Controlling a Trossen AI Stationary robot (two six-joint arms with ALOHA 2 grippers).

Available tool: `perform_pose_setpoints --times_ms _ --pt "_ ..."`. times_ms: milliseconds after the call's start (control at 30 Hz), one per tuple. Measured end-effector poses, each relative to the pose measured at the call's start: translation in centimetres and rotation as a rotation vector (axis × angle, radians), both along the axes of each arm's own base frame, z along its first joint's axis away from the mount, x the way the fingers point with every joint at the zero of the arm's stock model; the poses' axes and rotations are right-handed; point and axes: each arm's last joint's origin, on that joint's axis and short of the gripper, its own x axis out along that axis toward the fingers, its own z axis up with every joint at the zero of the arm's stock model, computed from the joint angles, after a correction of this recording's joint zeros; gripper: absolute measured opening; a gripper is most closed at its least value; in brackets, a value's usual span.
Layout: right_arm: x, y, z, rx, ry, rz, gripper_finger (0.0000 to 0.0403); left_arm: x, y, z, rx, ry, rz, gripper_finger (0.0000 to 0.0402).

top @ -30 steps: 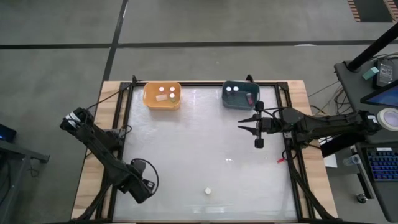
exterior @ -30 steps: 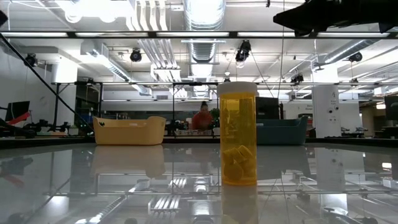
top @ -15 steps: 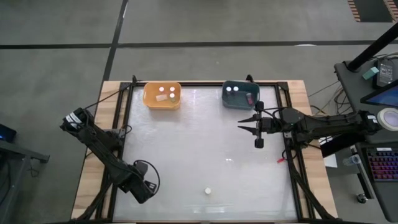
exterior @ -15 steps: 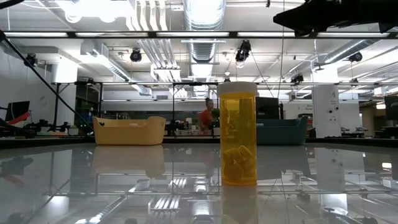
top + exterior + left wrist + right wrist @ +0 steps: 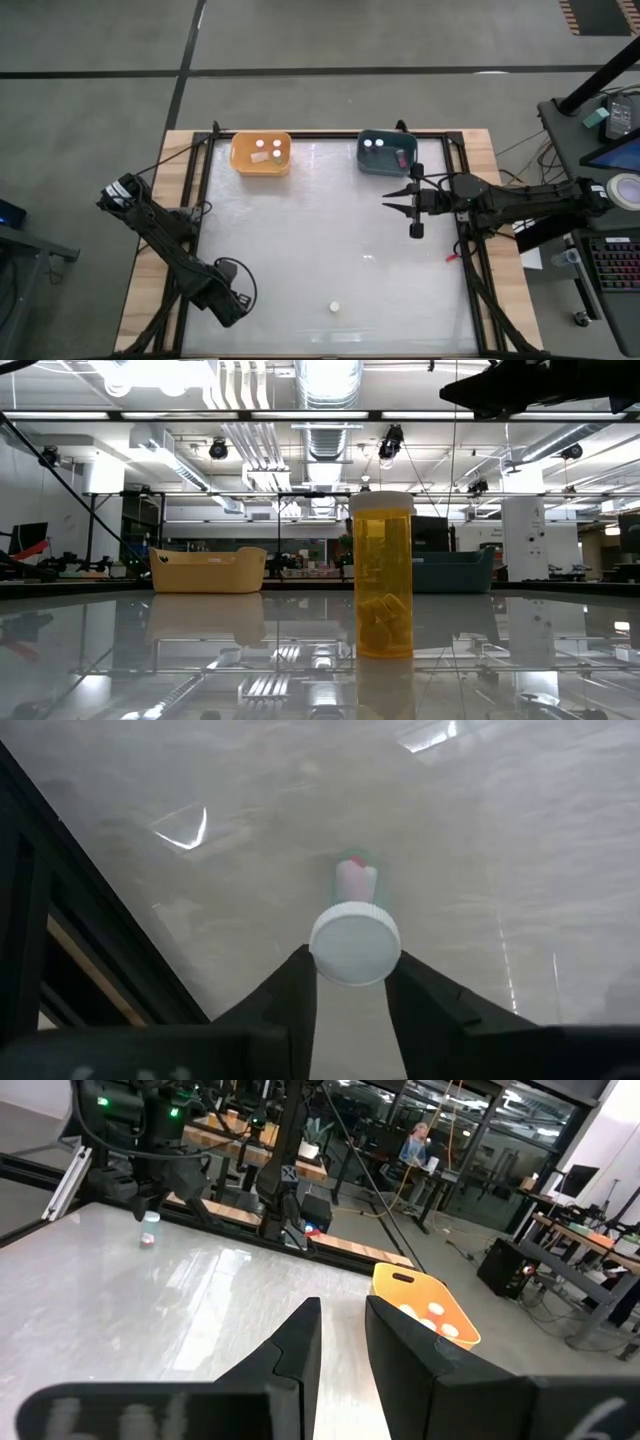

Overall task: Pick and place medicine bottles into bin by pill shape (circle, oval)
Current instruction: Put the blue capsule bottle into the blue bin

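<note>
A: What does the left gripper (image 5: 352,963) hold?

B: Its jaws pinch a small medicine bottle (image 5: 354,935) with a round white cap and a reddish body. The cap sits between the two dark fingers (image 5: 293,992) and touches both. In the high view this gripper (image 5: 231,303) is at the near left corner of the table (image 5: 320,240), and the bottle is hidden under it.

A: And the right gripper (image 5: 388,201)?

B: It hangs over the far right part of the table, just in front of the teal bin (image 5: 386,153). In its wrist view the jaws stand slightly apart, with nothing between them.

A: Where are the other bottles?

B: An amber medicine bottle (image 5: 382,574) stands upright near the table's near edge, well apart from both grippers; from above only its white cap (image 5: 334,307) shows. White caps also lie in the yellow bin (image 5: 261,153) and in the teal bin, both at the far edge.
</note>
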Motion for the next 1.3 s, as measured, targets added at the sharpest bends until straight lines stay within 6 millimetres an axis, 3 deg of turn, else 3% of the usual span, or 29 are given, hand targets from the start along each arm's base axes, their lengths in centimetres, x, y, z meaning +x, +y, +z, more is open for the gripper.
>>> perform_pose_setpoints --times_ms 500,733,867,1067,1300 --pt "0.0 0.0 0.0 0.0 0.0 -0.001 0.0073 0.9 0.1 1.3 -0.029 -0.039 -0.039 0.0091" --pt "0.0 0.0 0.0 0.0 0.001 -0.001 0.0073 3.6 1.5 3.0 0.073 -0.246 -0.118 0.0092" --pt "0.0 0.0 0.0 -0.002 0.0 -0.001 0.0073 6.0 3.9 4.2 0.17 -0.362 -0.198 0.0092" --pt "0.0 0.0 0.0 -0.005 0.0 -0.001 0.0073 10.3 9.2 5.4 0.315 -0.521 -0.316 0.0092" --pt "0.0 0.0 0.0 -0.012 0.001 -0.001 0.0073 15.1 17.4 6.5 0.515 -0.764 -0.441 0.0092"
